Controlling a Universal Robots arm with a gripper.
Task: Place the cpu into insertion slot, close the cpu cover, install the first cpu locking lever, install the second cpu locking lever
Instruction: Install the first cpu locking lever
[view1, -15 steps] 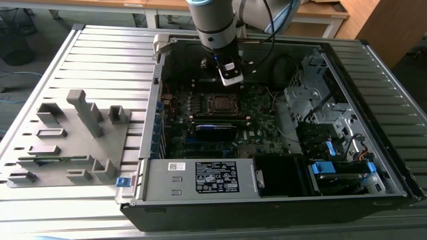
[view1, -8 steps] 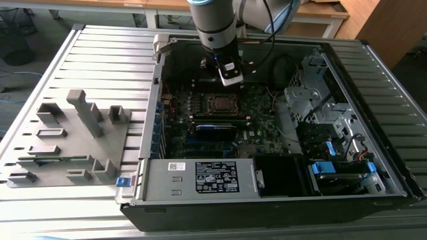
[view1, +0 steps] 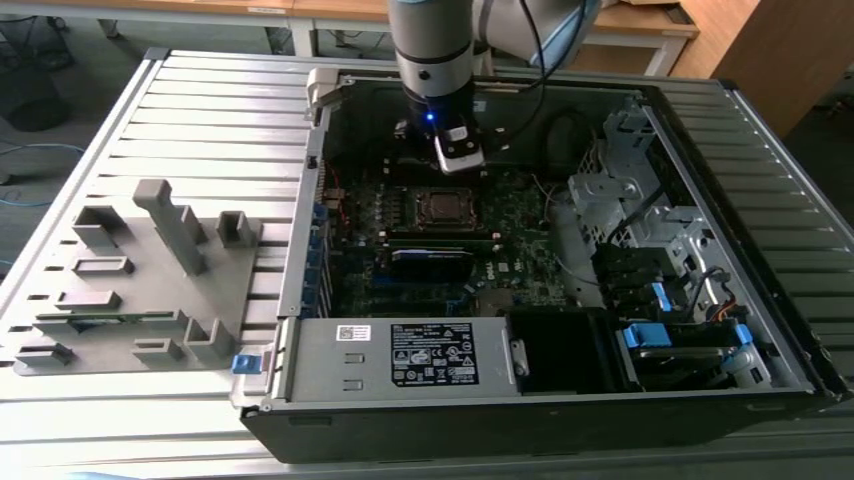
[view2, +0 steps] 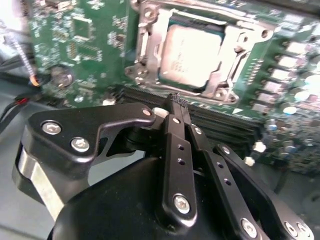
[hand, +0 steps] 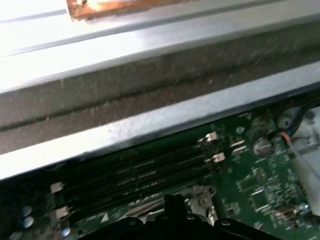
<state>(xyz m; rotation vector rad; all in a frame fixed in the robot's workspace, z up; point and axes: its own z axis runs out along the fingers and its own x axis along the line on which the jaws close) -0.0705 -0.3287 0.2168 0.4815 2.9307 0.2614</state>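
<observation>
While seated in the insertion slot (view2: 192, 55), cpu (view2: 191, 53), claw (view2: 178, 102) clenched, empty

Lab: slatted bench (view1: 200, 110), open PC (view1: 534, 260).

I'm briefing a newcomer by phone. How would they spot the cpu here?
Inside the open black computer case, find the green circuit board. In its square silver-rimmed insertion slot lies the cpu, a flat square chip with a dull silver-grey face, unlike the long narrow black memory slots beside it.
</observation>
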